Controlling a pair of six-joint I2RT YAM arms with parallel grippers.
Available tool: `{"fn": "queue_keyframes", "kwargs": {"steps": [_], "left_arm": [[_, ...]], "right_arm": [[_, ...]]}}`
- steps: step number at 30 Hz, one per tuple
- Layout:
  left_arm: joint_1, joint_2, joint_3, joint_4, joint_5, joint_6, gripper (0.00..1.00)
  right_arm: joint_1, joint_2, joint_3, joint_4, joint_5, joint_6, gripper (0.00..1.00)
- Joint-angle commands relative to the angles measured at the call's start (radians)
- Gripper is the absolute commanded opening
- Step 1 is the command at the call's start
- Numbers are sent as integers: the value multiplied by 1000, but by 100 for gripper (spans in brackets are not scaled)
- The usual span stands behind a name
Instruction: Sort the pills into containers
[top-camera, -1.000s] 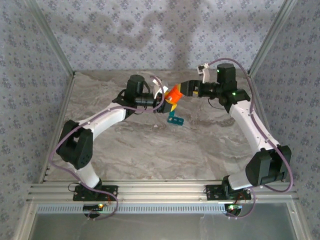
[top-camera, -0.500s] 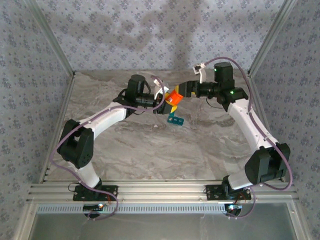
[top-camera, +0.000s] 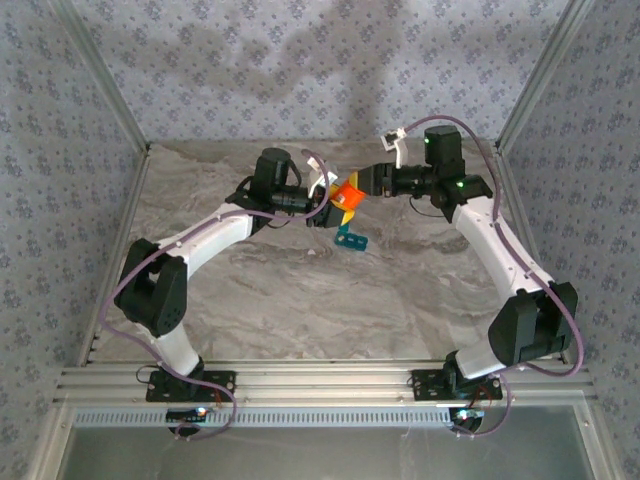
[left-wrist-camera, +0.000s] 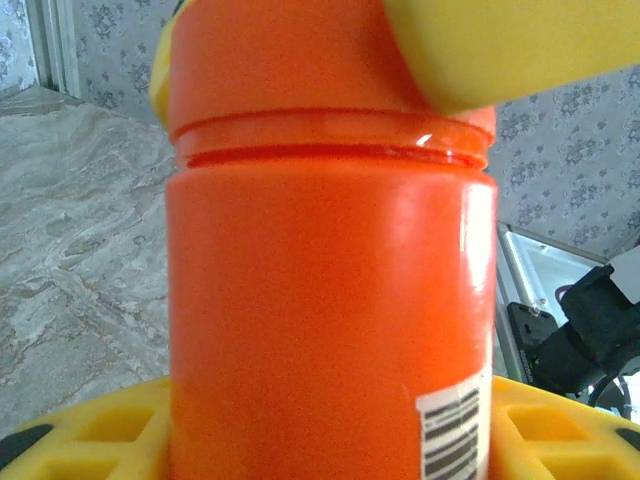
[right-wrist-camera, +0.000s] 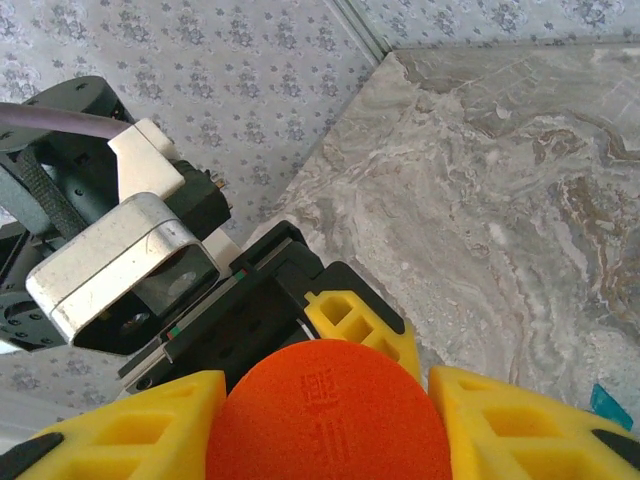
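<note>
The orange bottle (top-camera: 346, 192) is held in the air between the two arms, above the bench (top-camera: 300, 290). The left hand (top-camera: 332, 208) is clamped on the body of the bottle, and in the left wrist view the left fingers (left-wrist-camera: 100, 435) are seen pressed against its lower part. The right hand (top-camera: 360, 183) is closed on the orange cap (right-wrist-camera: 330, 415) from the opposite side, with the right fingers (right-wrist-camera: 130, 430) set against the cap on both sides. The teal-blue pill organiser (top-camera: 351, 238) lies on the bench just below the bottle, on the side toward the arm bases, and is touched by neither hand. What its compartments hold cannot be told. The step in hand is judged to be the opening of the bottle, so the sorting itself is not yet begun. For the next move the cap must be turned by the right hand while the body is kept firm by the left, and then lifted away. The bottle should be kept upright enough that nothing is spilled beside the organiser.
</note>
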Motion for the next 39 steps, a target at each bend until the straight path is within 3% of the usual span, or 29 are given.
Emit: {"fn": "queue_keyframes", "kwargs": {"steps": [1, 7, 15, 19, 24, 26, 29, 32, 39], "left_arm": [[2, 7, 41, 25, 31, -1, 0], [1, 8, 41, 39, 10, -4, 0], [1, 11, 41, 44, -1, -3, 0], [2, 11, 40, 42, -3, -3, 0], [1, 10, 37, 45, -5, -4, 0], [2, 9, 39, 44, -5, -4, 0], [1, 8, 40, 44, -4, -4, 0], [1, 10, 41, 43, -4, -3, 0], [2, 8, 41, 39, -10, -3, 0]], "right_arm": [[6, 9, -12, -14, -10, 11, 43], [31, 20, -19, -15, 98, 187, 30], [97, -18, -76, 10, 276, 369, 28], [102, -21, -60, 4, 282, 362, 43], [66, -32, -47, 5, 259, 324, 71], [61, -34, -47, 8, 254, 319, 78], [63, -37, -57, 20, 248, 322, 80], [69, -36, -74, 43, 248, 330, 75], [72, -40, -95, 81, 258, 346, 40]]}}
